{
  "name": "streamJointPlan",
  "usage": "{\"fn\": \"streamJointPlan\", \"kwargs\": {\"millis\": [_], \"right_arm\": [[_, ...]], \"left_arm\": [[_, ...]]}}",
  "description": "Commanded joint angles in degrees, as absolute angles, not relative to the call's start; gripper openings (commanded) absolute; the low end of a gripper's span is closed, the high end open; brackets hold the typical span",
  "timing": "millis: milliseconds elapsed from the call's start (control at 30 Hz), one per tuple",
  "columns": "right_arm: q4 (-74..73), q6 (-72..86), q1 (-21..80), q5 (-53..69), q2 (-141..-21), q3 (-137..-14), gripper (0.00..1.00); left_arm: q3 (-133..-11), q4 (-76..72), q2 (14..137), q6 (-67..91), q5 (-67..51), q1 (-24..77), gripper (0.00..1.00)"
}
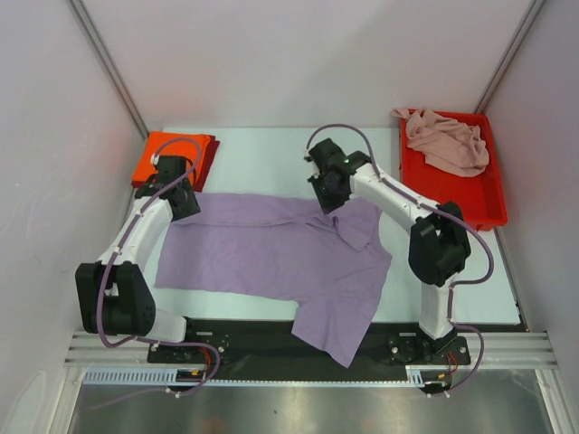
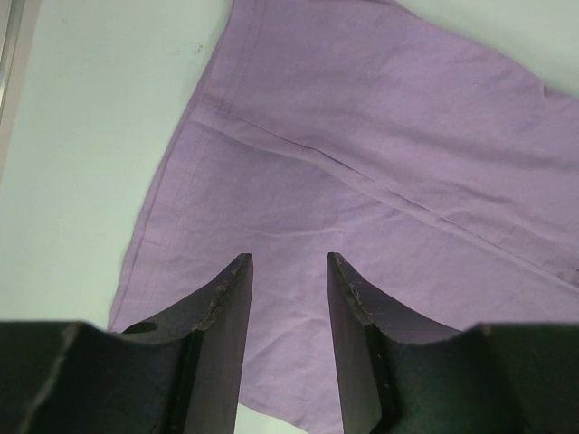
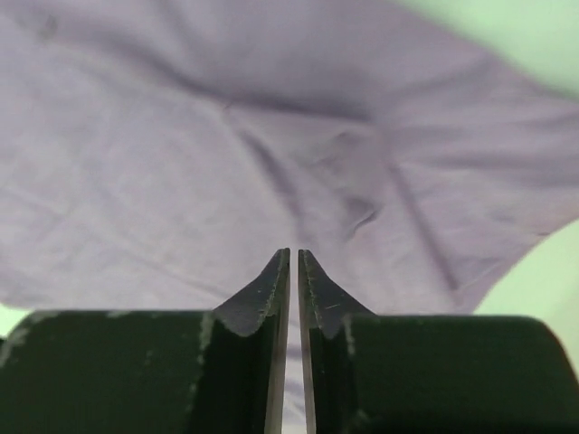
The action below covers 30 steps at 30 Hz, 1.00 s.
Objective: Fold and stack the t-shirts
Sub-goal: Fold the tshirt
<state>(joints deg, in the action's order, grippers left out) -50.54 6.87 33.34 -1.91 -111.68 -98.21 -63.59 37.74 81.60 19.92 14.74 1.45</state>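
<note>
Currently we judge the step as laying out the purple shirt (image 1: 271, 249). It lies spread across the worktop (image 1: 262, 154), with one part draped over the near edge. The orange shirt (image 1: 172, 155) lies folded at the far-left corner, and the pink shirt (image 1: 448, 143) is bunched in the tray (image 1: 452, 206) at far right. Left jaws are half open over the purple shirt's left end, holding nothing. Right jaws are nearly closed to a thin slit above its far edge, with no cloth seen in it. Next, we think: pinch the rumpled cloth near the far edge with the right jaws and straighten it.

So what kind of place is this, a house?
Probably a robot lab, not a house: plain white walls box in a table, with the left arm and right arm bolted to a metal rail.
</note>
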Motion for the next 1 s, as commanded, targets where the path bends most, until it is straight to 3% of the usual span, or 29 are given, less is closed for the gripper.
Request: {"fn": "streamJointPlan", "kwargs": {"millis": [0,567,967], "right_arm": [[-51.6,9.8,33.9,-3.6,-111.4,-94.8,0.12],[-45.3,12.5,32.5,-2.8,-120.4,-95.8,0.16],[-46.1,12.1,31.7,-4.2,-123.7,-99.0,0.26]], "left_arm": [[-63.2,36.7,79.6,19.7,13.4,1.1,0.44],[-63.3,37.8,78.3,18.4,13.8,1.1,0.45],[-63.6,37.6,79.1,18.5,13.3,1.1,0.45]]}}
